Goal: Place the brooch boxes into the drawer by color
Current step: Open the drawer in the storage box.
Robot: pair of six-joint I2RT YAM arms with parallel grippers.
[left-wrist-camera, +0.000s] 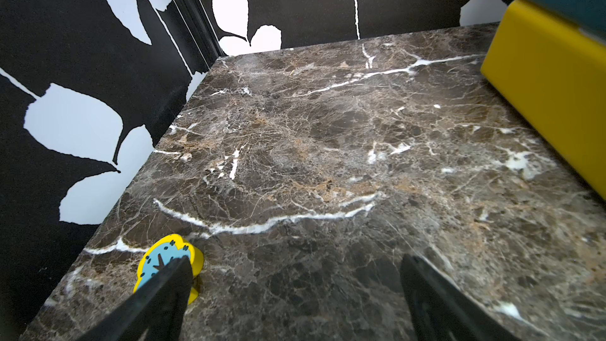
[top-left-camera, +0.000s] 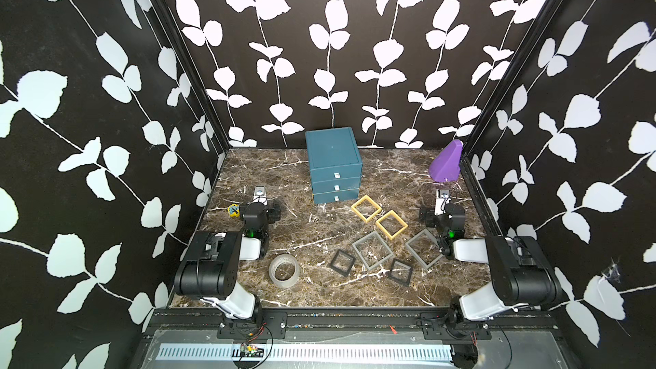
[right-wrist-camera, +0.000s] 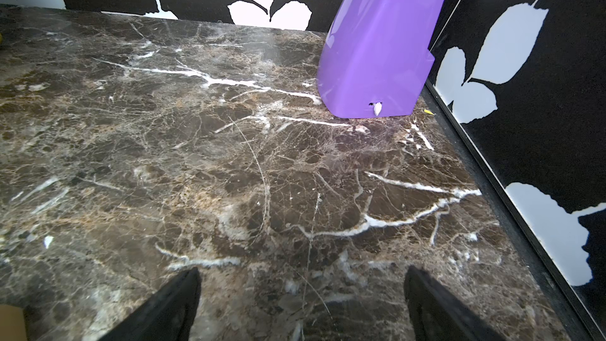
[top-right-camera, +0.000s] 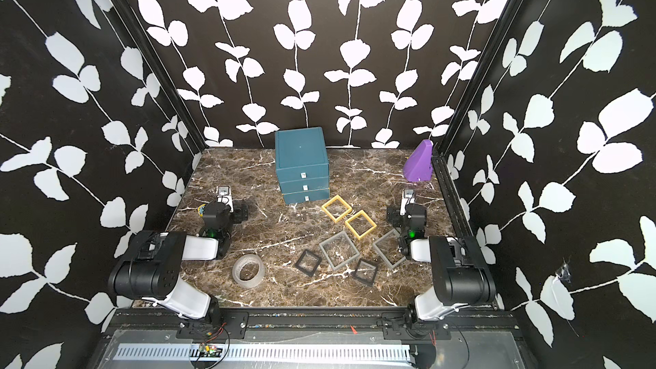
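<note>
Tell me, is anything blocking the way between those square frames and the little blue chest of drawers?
Nothing lies on the table between them: the nearest yellow frame sits just in front of the chest. But all three drawers are shut, so a closed front bars the way in.

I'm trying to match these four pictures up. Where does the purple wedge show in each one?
A top view: the purple wedge stands right of centre, at the far right corner of the table.
A top view: same corner, slightly further left in the picture.
Left wrist: not in it.
Right wrist: large, upper part of the picture, right of centre.
Shared landmark: the black rail along the table edge beside it, visible in both top views and the right wrist view.
</note>
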